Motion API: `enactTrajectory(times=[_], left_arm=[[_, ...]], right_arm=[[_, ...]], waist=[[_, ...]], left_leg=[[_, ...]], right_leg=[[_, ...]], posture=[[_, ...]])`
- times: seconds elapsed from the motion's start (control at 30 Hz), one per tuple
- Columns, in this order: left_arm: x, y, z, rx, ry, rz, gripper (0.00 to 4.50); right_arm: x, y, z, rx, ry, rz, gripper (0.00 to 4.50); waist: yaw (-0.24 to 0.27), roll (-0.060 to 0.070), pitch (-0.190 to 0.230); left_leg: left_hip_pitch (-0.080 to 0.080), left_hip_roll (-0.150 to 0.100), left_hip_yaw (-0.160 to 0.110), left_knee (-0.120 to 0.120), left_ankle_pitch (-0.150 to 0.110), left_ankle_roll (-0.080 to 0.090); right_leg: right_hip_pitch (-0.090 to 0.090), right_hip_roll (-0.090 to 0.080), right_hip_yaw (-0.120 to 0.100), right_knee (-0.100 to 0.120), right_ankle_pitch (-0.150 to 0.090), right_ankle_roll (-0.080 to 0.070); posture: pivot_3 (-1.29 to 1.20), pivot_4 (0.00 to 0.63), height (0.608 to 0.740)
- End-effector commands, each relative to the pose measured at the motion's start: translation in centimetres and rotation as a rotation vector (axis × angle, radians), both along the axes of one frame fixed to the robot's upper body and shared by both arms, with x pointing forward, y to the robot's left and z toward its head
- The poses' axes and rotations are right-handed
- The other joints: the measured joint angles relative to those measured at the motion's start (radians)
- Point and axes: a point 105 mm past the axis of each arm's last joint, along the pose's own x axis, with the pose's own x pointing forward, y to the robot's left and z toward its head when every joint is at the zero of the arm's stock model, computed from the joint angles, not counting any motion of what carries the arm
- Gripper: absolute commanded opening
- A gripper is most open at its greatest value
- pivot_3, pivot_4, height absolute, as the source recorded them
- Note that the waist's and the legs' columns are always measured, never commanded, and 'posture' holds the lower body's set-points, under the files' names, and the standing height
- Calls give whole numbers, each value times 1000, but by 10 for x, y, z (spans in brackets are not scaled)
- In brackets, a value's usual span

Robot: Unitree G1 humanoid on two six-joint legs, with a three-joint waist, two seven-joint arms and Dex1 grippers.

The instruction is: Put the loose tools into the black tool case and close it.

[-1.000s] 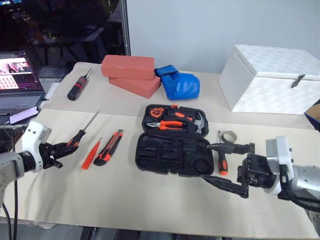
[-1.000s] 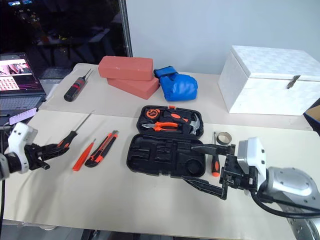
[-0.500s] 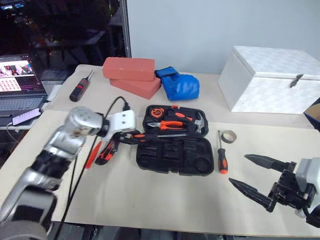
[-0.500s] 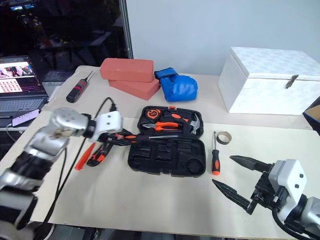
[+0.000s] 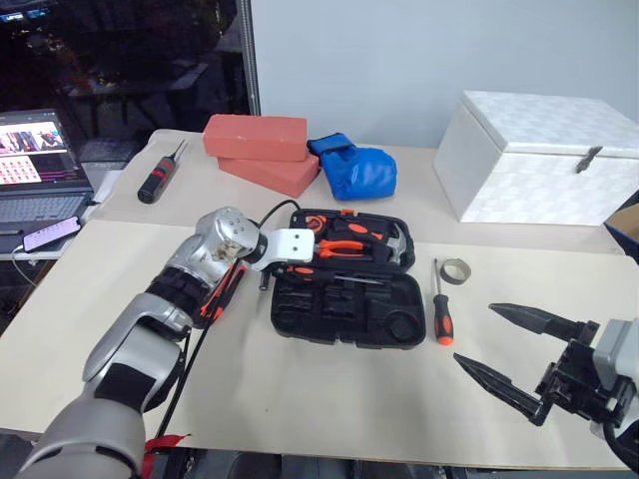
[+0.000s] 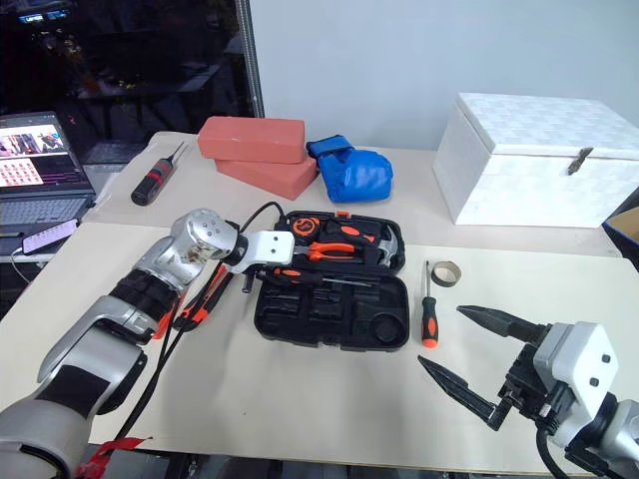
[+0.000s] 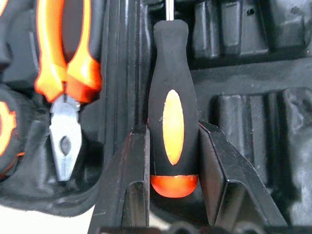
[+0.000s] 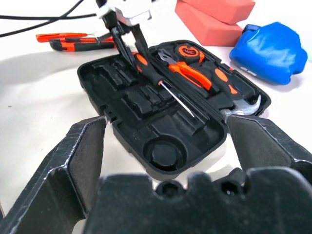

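Left tool point(image 7: 173, 170) grips a screwdriver point(image 7: 173, 122), seemingly over the case's point(image 6: 334, 324) hinge edge; right tool point(image 6: 479, 364) gapes wide.

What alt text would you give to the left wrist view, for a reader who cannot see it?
The left gripper holds a black-and-orange screwdriver by its handle, jaws closed on both sides, over the open black case. The shaft points away over the moulded slots. Orange-handled pliers sit in the case beside it.
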Motion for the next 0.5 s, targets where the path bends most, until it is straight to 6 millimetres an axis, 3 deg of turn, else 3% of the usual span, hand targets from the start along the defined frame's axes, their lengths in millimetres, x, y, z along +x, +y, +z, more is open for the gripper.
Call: enactTrajectory(times=[0.03, 0.07, 0.13, 0.3, 0.4, 0.5], left_arm=[[9, 8, 7, 42, -51, 16, 853], [10, 9, 7, 44, -51, 19, 853], [11, 8, 13, 9, -53, 19, 1853], [3, 7, 50, -245, 33, 59, 3438], [-8, 8, 66, -405, 121, 99, 3292], [-14, 1, 65, -590, 192, 197, 2300]], right_arm=[[-2, 2, 6, -3, -30, -7, 4500], [-2, 2, 6, -2, -29, -9, 4500], [-1, 3, 5, 0, -26, -10, 4500], [-2, 2, 3, 4, -24, -14, 4500], [-2, 1, 2, 6, -26, -25, 4500], [1, -1, 1, 17, -38, -49, 4500]], waist=[[0, 0, 0], [0, 0, 0], [-2, 0, 0], [-2, 0, 0], [-4, 0, 0], [-2, 1, 0]], left_leg=[[0, 0, 0, 0, 0, 0], [0, 0, 0, 0, 0, 0], [1, 0, 0, 0, 0, 0], [0, 0, -1, 0, 0, 0], [-1, 0, -1, 0, 0, 0], [-1, 0, -1, 0, 0, 1]], right_leg=[[0, 0, 0, 0, 0, 0], [0, 0, 0, 0, 0, 0], [1, 0, 0, 0, 0, 0], [0, 0, 0, 1, 0, 0], [-1, 0, 0, 1, -1, 0], [-1, 0, 0, 2, -3, 1]], posture=[[0, 150, 740], [0, 150, 740], [0, 150, 740], [0, 150, 740], [0, 150, 740], [0, 150, 740]])
